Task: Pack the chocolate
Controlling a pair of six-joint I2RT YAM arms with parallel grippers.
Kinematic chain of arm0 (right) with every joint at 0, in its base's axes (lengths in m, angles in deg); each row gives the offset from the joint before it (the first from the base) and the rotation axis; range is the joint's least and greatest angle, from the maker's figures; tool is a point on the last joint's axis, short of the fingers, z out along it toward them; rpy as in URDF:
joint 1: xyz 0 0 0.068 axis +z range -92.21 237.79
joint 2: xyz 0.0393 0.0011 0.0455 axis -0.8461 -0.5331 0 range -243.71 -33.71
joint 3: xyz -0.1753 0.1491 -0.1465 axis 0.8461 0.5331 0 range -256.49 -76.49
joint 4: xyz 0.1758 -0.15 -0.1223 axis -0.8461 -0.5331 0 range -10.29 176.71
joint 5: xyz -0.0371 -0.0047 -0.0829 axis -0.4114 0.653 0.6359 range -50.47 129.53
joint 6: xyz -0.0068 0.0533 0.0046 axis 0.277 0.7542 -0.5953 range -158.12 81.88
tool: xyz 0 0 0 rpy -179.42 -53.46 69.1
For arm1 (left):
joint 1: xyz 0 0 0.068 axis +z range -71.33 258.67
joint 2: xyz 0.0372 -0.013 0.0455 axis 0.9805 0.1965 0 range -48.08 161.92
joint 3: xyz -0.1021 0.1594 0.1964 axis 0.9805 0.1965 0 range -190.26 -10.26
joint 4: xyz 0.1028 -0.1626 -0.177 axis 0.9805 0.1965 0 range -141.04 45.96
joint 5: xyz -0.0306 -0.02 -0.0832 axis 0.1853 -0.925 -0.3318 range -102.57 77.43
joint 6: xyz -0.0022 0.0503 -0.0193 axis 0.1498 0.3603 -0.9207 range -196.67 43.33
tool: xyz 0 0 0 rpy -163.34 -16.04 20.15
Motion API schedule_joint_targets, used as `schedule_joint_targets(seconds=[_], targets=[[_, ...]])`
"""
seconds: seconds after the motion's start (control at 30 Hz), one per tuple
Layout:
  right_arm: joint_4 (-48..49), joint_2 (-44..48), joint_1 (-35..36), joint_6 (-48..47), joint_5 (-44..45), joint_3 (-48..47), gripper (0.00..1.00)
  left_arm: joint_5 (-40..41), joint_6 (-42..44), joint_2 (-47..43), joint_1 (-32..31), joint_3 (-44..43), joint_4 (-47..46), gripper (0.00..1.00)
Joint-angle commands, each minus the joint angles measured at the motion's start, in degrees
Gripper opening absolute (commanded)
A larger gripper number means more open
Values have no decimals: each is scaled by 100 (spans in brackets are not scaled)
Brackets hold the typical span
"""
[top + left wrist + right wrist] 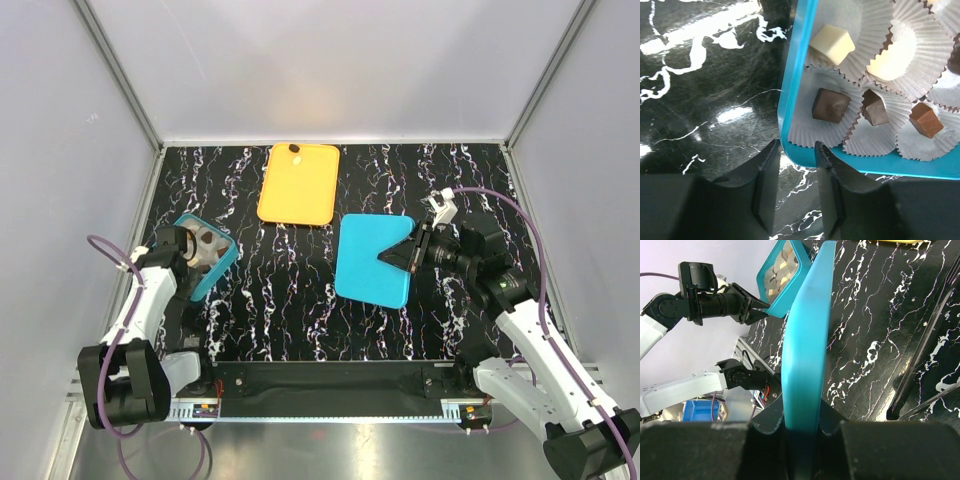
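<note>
The teal box sits at the table's left. In the left wrist view its rim frames white paper cups holding chocolate: a cream piece and dark brown cubes. My left gripper is open with a narrow gap, its fingertips at the box's near corner; it also shows from above. My right gripper is shut on the flat teal lid, held edge-on in the right wrist view. One dark chocolate piece lies at the orange tray's far edge.
The orange tray lies at the back middle of the black marbled table. White walls close the back and sides. The left arm and the box show in the right wrist view beyond the lid.
</note>
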Motion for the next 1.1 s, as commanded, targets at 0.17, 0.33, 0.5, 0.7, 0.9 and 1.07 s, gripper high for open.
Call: schedule_joint_targets(seconds=[0.17, 0.33, 0.5, 0.7, 0.9, 1.07], targets=[[272, -17, 6, -51, 91, -199, 1, -587, -447, -233, -614, 169, -212, 35], [351, -87, 6, 20, 117, -190, 1, -622, -877, -356, -1071, 55, 112, 37], [754, -288, -3, 308, 362, -137, 1, -692, -1177, -505, -1502, -137, 332, 44], [2949, -964, 23, 1976, 608, 275, 0, -315, -1072, -733, -1564, -944, 877, 68], [4112, -2054, 681, 2314, 1865, -294, 0, 327, 174, -787, -1494, -2272, 913, 99], [4525, -3545, 1734, 2375, 2577, -1338, 0, 171, 2116, -717, -1118, -3046, 606, 99]])
